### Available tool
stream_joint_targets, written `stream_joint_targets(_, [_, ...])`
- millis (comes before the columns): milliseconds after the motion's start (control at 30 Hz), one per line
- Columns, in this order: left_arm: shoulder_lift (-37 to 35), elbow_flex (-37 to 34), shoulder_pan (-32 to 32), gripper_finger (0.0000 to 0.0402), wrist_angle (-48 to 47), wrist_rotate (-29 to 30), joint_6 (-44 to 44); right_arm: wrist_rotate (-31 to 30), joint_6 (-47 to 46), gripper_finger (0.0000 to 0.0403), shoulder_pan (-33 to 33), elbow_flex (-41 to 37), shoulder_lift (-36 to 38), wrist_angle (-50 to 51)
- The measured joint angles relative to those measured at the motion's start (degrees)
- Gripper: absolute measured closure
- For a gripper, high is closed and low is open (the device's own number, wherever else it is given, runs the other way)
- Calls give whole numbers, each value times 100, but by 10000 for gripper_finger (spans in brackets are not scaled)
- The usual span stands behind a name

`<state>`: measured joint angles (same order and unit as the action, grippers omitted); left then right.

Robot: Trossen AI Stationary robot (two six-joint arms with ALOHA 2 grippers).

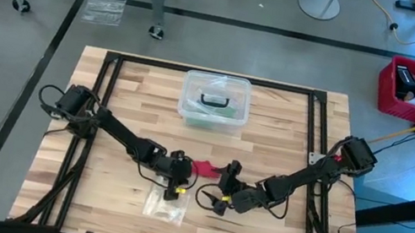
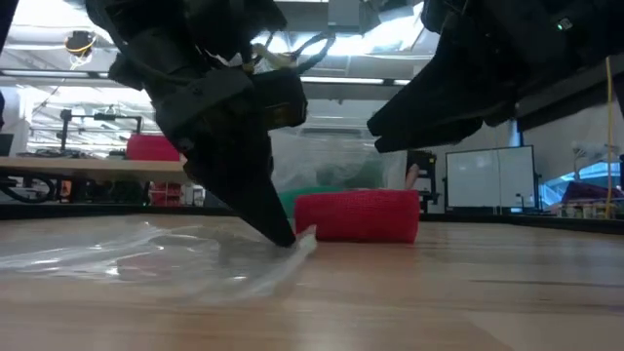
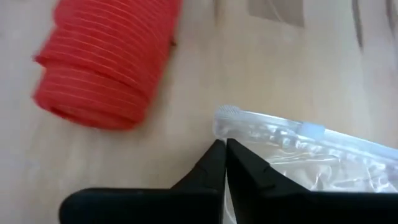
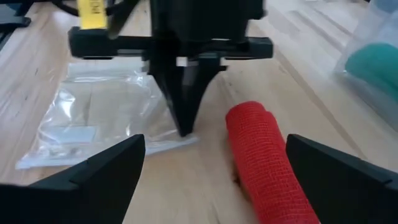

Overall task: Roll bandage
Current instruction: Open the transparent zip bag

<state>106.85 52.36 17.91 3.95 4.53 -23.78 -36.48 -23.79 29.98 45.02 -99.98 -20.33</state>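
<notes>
The red bandage [image 1: 205,168] lies on the table as a short rolled cylinder on its side; it also shows in the low view [image 2: 356,215] and both wrist views [image 3: 106,62] [image 4: 267,162]. My left gripper [image 1: 176,181] points down, shut at a corner of a small clear plastic bag [image 1: 166,204] that lies flat on the table beside the roll. My right gripper [image 4: 215,143] is open and empty, level above the table, facing the roll and the left gripper from the right [image 1: 222,188]. My left gripper comes from above, its fingers pointing down, shut on the clear bag's zip edge near one corner [image 3: 233,118]. Only the fingertips [image 2: 283,234] meet it. That corner [image 2: 304,240] curls up slightly toward the tips, and the remainder of the bag lies flat on the table.
A clear plastic box with a black handle [image 1: 213,99] stands at the table's far middle, something green inside it. Bare wood lies to the left and right of the arms. A black frame [image 1: 115,57] runs around the tabletop.
</notes>
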Motion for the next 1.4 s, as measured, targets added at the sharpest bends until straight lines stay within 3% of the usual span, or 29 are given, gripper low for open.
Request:
stream_joint_targets(133, [-466,-37,188,400,-280,258,51,2,-1,9,0,2,-2,-333])
stream_joint_targets(367, [-1653,-19,364,401,-730,1639,404,-148,-447,9,-135,6,-2,-1089])
stream_joint_targets(600, [-2315,-14,424,401,-757,2639,995,584,-616,9,-440,8,-2,-1516])
stream_joint_targets(767, [-2464,-13,422,402,-743,2875,1152,1165,-635,9,-465,10,-34,-1507])
stream_joint_targets(967, [-2468,-12,445,401,-598,2879,1212,1105,-782,15,-537,47,-276,-1462])
stream_joint_targets(1167, [-2468,-11,472,401,-453,2877,1225,1206,-103,100,-605,395,-607,-1458])
stream_joint_targets(1400, [-2468,-11,492,401,-505,2877,1210,1112,455,281,-601,618,-710,-1192])
